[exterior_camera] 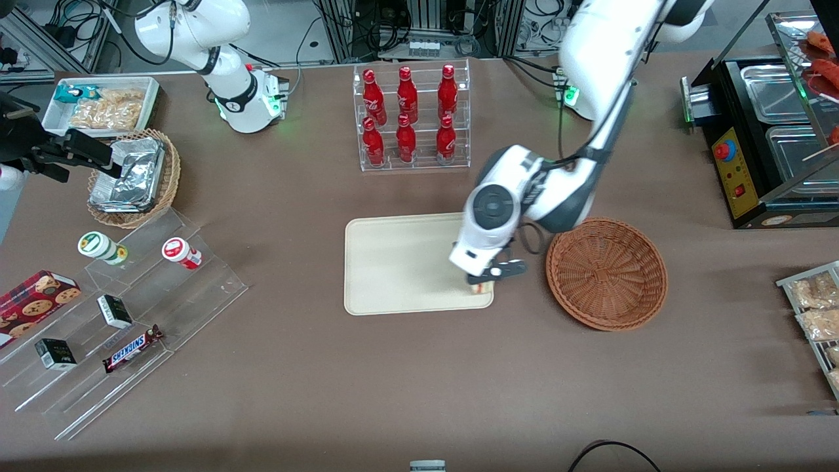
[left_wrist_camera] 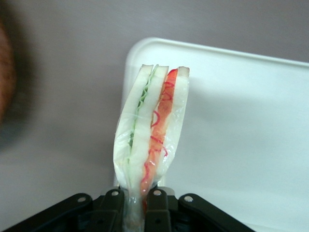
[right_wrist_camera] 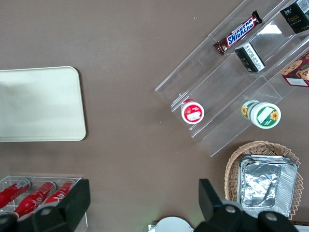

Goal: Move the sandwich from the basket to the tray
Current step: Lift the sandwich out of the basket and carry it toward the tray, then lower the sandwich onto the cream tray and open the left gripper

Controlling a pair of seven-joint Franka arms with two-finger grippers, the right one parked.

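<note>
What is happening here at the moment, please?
The left arm's gripper is shut on the sandwich, holding it over the corner of the cream tray nearest the wicker basket. The basket now holds nothing. The sandwich, wrapped in clear film, has not yet been released onto the tray.

Only legible text: "SNICKERS" on the candy bar [exterior_camera: 133,348] lying on the clear stepped rack [exterior_camera: 124,328]; same wrapper reads "SNICKERS" in the right wrist view [right_wrist_camera: 240,32]. Other labels unreadable
</note>
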